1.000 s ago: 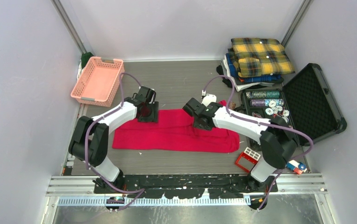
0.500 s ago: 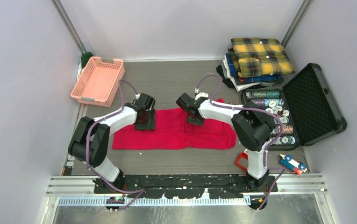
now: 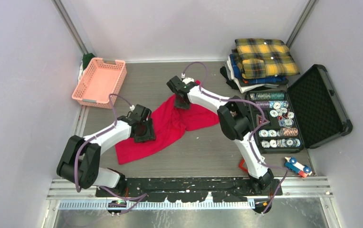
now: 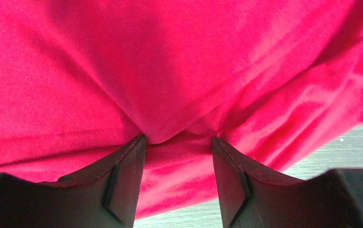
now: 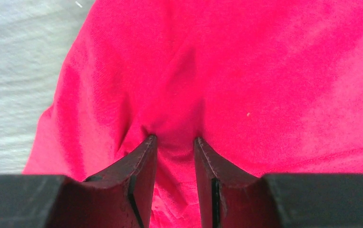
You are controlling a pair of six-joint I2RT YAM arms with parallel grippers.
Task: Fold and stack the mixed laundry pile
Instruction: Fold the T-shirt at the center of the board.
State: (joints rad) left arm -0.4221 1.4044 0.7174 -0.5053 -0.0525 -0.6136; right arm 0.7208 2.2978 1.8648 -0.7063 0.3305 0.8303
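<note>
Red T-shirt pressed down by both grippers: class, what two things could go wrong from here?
The plain red cloth T-shirt is pressed to the table under the parted fingers of the left gripper and right gripper, so it might slip free. It lies bunched and slanted, so a fold may come out crooked.

This was a robotics lab test cell. Plain pale walls (image 3: 23,71) boxed in a grey table (image 3: 203,152). The cabled left arm (image 3: 108,135) and right arm (image 3: 232,118) were bolted to a metal rail (image 3: 194,190) at 6 o'clock. Unrelated props sat around a red T-shirt (image 3: 170,124): a pink lattice basket (image 3: 99,83) at 10, a folded yellow plaid shirt (image 3: 262,57) at 1, a poker-chip case (image 3: 317,107) at 3, and a toy car (image 3: 297,166) at 4.
</note>
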